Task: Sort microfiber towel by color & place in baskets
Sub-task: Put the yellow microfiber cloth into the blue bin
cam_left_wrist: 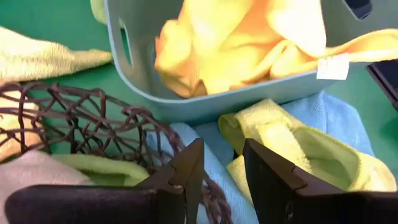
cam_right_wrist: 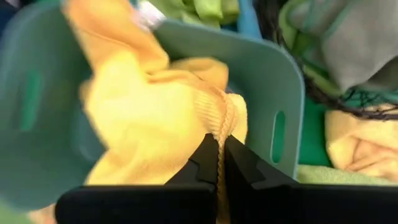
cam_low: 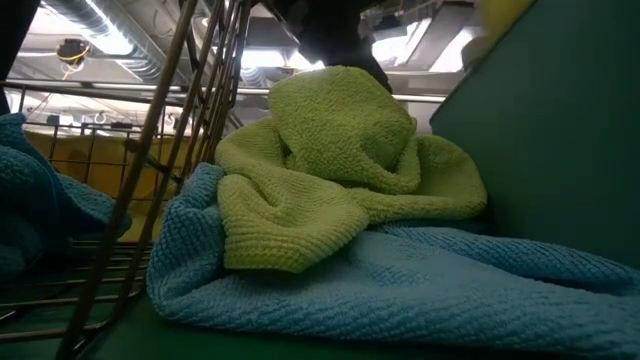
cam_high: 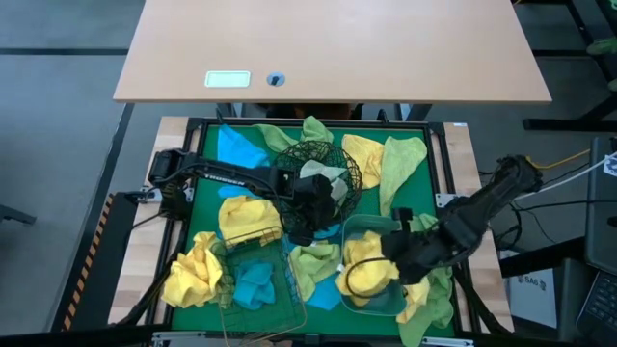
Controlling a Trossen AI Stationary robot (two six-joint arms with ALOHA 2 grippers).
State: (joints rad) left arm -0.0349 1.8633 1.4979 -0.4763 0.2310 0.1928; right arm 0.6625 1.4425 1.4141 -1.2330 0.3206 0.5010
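I saw the right gripper [cam_right_wrist: 218,163] clamped on a fold of a yellow towel [cam_right_wrist: 149,118] over the bluish plastic tub [cam_high: 359,231], at about 4 o'clock on the green mat [cam_high: 204,217]. The left gripper [cam_left_wrist: 222,169] hung mid-mat beside the black mesh bowl [cam_high: 347,166], jaws slightly apart and empty. A green towel [cam_low: 330,170] lay on a blue one [cam_low: 420,285] between the tub and the copper wire basket [cam_high: 294,306] at 7 o'clock.

The left arm is stretched across the middle of the table, and its left gripper [cam_left_wrist: 222,163] is held well above it with the fingers parted by a narrow gap. The right arm is bent inward from the table's right side; the right gripper [cam_right_wrist: 221,149] is closed, with yellow fabric pinched between its fingertips.
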